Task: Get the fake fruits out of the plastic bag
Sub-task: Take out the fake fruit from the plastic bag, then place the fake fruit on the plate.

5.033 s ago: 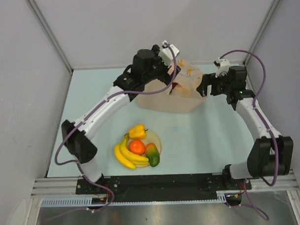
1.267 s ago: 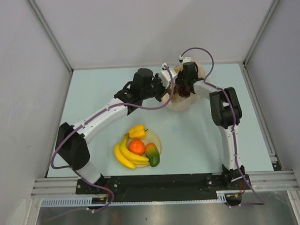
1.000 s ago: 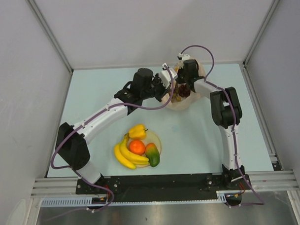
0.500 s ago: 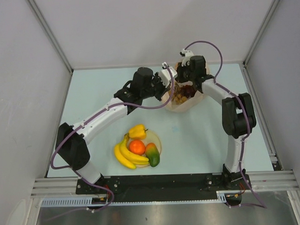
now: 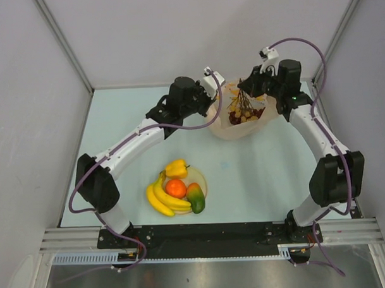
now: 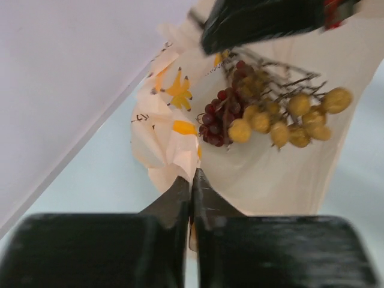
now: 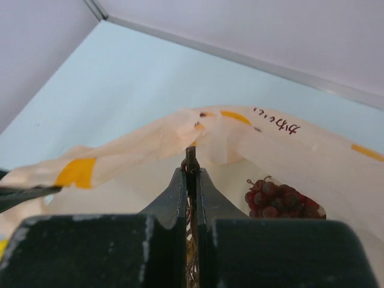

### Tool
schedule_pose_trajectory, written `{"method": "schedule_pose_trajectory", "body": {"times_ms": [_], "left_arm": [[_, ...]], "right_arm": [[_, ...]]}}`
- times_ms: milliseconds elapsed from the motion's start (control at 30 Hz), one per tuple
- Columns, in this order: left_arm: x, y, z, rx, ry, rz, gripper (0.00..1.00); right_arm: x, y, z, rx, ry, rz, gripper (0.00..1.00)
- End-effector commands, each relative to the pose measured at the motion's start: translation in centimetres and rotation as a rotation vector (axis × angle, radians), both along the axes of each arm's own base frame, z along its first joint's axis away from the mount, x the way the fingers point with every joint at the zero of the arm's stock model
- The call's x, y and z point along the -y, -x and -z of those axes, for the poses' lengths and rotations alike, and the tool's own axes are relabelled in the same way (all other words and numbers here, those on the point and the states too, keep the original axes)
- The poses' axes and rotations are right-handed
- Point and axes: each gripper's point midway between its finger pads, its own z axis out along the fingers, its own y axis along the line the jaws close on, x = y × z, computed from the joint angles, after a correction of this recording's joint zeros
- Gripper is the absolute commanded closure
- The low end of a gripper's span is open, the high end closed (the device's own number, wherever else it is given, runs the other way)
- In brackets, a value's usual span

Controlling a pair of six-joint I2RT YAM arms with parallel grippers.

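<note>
The plastic bag point(image 5: 237, 126) stands bunched at the back of the table, its mouth up. My left gripper point(image 5: 213, 98) is shut on the bag's left rim; in the left wrist view the peach film point(image 6: 174, 144) runs between its jaws point(image 6: 191, 181). My right gripper point(image 5: 244, 89) is shut on the dark stem point(image 7: 191, 157) of a grape bunch point(image 5: 244, 110), which hangs over the bag's mouth. Yellow-green grapes point(image 6: 217, 123) dangle on thin twigs and dark red grapes lie in the bag. The banana bunch point(image 5: 159, 199), orange point(image 5: 176, 187), yellow pepper point(image 5: 176, 168) and mango point(image 5: 195, 198) lie on the plate.
The cream plate point(image 5: 202, 179) sits near the front, between the two arm bases. Grey walls close in the table at the left, back and right. The left arm stretches diagonally over the table's left half.
My right arm has swung out to the right and upward, pulling the grape stem up so the bunch rises from the bag. The left gripper keeps its hold on the bag rim.
</note>
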Motion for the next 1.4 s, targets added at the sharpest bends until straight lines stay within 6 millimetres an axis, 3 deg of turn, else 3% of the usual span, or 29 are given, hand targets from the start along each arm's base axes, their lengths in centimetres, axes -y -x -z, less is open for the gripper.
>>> {"method": "schedule_pose_trajectory", "body": {"times_ms": [0, 33, 67, 167, 233, 267, 333, 400, 433, 467, 500, 533, 567, 600, 667, 767, 867, 933, 967, 1167, 1267, 1367], "left_arm": [[-1.2, -1.9, -2.7, 0.04, 0.043, -0.056, 0.74], [-1.4, -1.9, -2.9, 0.043, 0.043, -0.055, 0.63], [-1.5, -1.7, -3.0, 0.036, 0.036, -0.039, 0.44], [-2.5, -1.4, -5.1, 0.04, 0.064, -0.02, 0.15], [-4.1, -1.1, -7.4, 0.046, 0.125, -0.021, 0.07], [-4.7, -0.9, -8.1, 0.035, 0.155, -0.031, 0.01], [-6.5, -0.2, -9.9, 0.051, 0.189, -0.039, 0.0], [-8.2, 0.1, -10.3, 0.063, 0.189, -0.069, 0.0], [-9.3, 1.1, -11.8, 0.1, 0.201, -0.079, 0.0], [-10.0, 1.3, -11.3, 0.107, 0.182, -0.09, 0.0], [-10.9, 1.6, -11.5, 0.121, 0.178, -0.106, 0.0], [-12.1, 2.9, -13.1, 0.162, 0.191, -0.126, 0.0], [-12.8, 3.3, -12.1, 0.154, 0.174, -0.138, 0.0], [-13.5, 4.0, -12.6, 0.165, 0.178, -0.146, 0.0], [-14.5, 6.7, -12.5, 0.182, 0.162, -0.107, 0.0], [-15.6, 10.1, -11.9, 0.199, 0.147, -0.047, 0.0], [-16.8, 12.1, -10.6, 0.154, 0.175, -0.001, 0.0], [-18.3, 13.4, -11.1, 0.174, 0.197, -0.015, 0.0], [-18.1, 14.2, -10.2, 0.153, 0.198, 0.027, 0.0], [-20.5, 15.6, -9.7, 0.149, 0.24, -0.016, 0.0], [-21.0, 15.9, -9.6, 0.148, 0.254, -0.027, 0.0], [-21.4, 16.0, -9.5, 0.149, 0.267, -0.038, 0.0]], "right_arm": [[1.4, 2.8, -6.7, 0.133, -0.057, -0.022, 1.0], [1.3, 3.5, -7.7, 0.152, -0.06, -0.038, 1.0], [1.3, 4.7, -9.2, 0.189, -0.059, -0.052, 1.0], [0.1, 8.1, -11.8, 0.279, -0.02, -0.118, 1.0], [-1.4, 10.3, -11.9, 0.299, 0.023, -0.177, 1.0], [-1.7, 12.0, -13.0, 0.331, 0.031, -0.198, 1.0], [-3.7, 15.0, -12.8, 0.345, 0.067, -0.29, 1.0], [-4.7, 18.3, -13.4, 0.378, 0.096, -0.358, 1.0], [-6.5, 20.4, -13.1, 0.387, 0.106, -0.431, 1.0], [-7.1, 21.5, -13.0, 0.426, 0.141, -0.468, 1.0], [-7.3, 22.4, -12.4, 0.413, 0.173, -0.479, 1.0], [-9.0, 24.4, -11.8, 0.419, 0.184, -0.553, 1.0], [-9.6, 25.0, -11.3, 0.414, 0.204, -0.574, 1.0], [-10.2, 25.5, -10.4, 0.386, 0.22, -0.586, 1.0], [-12.0, 27.2, -8.3, 0.318, 0.238, -0.663, 1.0], [-14.5, 28.5, -4.3, 0.283, 0.309, -0.745, 1.0], [-16.0, 27.0, -0.5, 0.291, 0.423, -0.76, 1.0], [-16.8, 25.5, 2.0, 0.275, 0.482, -0.769, 1.0], [-17.2, 24.8, 2.1, 0.288, 0.483, -0.761, 1.0], [-19.5, 22.8, 5.3, 0.295, 0.521, -0.79, 1.0], [-20.7, 23.2, 6.5, 0.286, 0.519, -0.826, 1.0], [-22.1, 25.1, 7.9, 0.29, 0.535, -0.9, 1.0]]}}
